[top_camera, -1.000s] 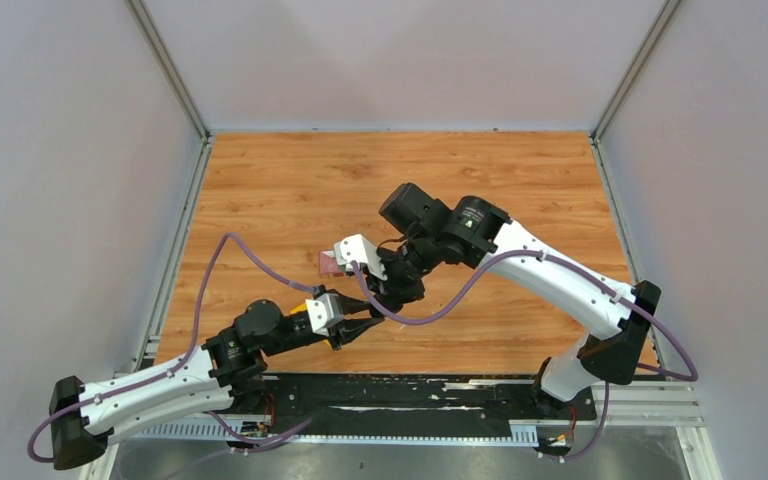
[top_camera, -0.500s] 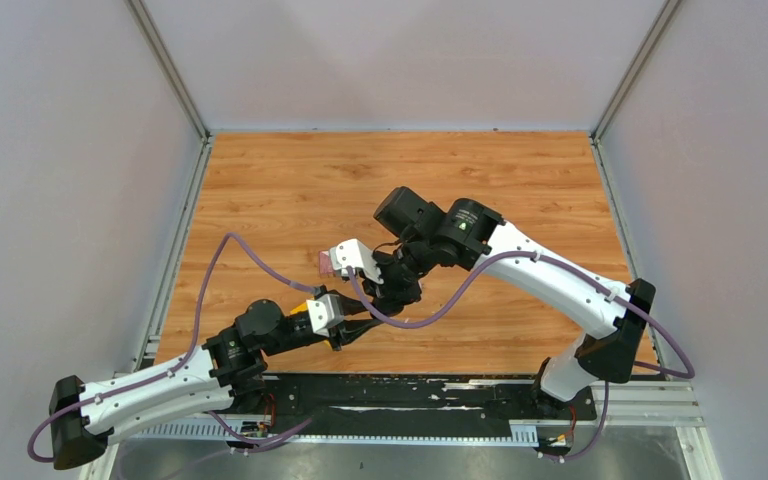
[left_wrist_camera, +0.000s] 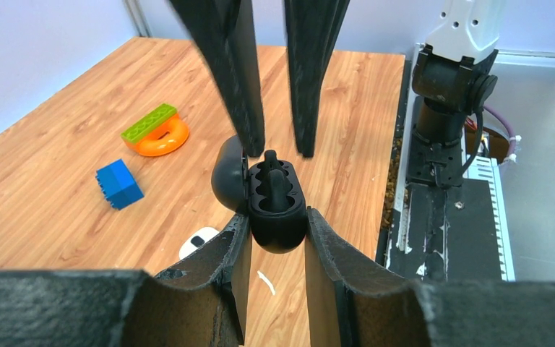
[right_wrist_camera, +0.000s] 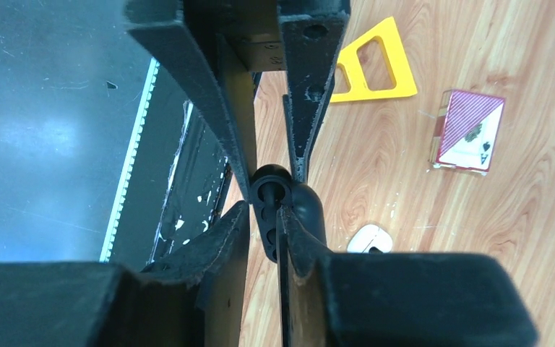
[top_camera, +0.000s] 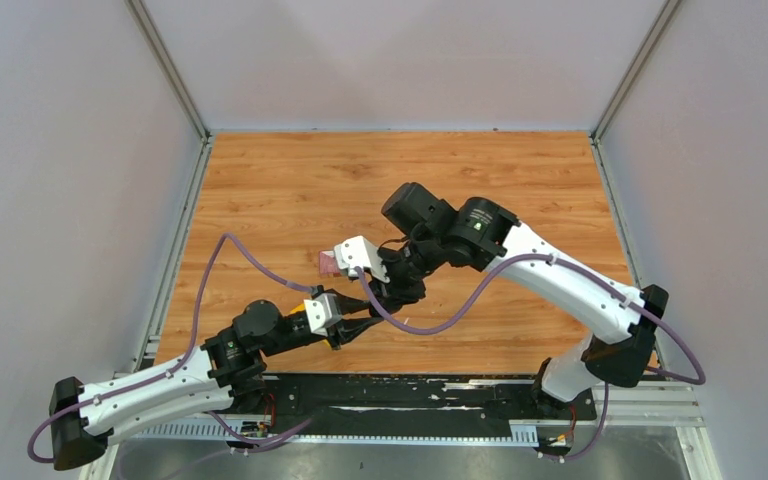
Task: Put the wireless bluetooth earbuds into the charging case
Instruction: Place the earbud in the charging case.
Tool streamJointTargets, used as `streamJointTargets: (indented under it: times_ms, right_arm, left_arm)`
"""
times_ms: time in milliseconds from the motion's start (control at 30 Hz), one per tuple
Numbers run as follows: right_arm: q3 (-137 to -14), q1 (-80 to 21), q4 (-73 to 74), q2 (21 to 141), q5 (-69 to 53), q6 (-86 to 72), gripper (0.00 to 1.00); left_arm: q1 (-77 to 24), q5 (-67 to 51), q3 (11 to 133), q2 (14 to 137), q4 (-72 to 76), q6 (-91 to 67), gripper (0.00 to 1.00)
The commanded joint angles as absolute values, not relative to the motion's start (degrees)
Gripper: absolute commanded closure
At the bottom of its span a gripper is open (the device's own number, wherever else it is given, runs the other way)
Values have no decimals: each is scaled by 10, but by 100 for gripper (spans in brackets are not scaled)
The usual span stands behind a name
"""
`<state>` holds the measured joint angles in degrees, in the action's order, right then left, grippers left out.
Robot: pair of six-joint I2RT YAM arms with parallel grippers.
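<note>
Lab test cell: panel walls (top_camera: 60, 150), aluminium frame (top_camera: 167, 68) (wood-top table (top_camera: 290, 180)).

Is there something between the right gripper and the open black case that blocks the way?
Nothing visible does. The right gripper hangs just above the case, which the left gripper clamps; its lid is swung aside.

"A" on the card box (right_wrist_camera: 469, 130)
</note>
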<state>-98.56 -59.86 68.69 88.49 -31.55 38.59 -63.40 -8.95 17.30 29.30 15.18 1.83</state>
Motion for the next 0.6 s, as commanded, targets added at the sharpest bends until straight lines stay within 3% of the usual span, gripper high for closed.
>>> streamJointTargets:
  times_ms: [0,133,433,567]
  right_arm:
    - [-1018,-601,694,831,-358,414,78]
    - [-1004,-600,699,815,-354,419,68]
    - [-944,-571,676,813,-323,399,25]
    - [-937,-570,675,841,-310,397,17]
  left_arm:
    - [-637,-91,194,288,177,20,100]
    - [-636,-91,194,288,176,19,100]
    - [-637,-91,197,288,168,21,100]
    - [-637,-93,198,290,172,19,100]
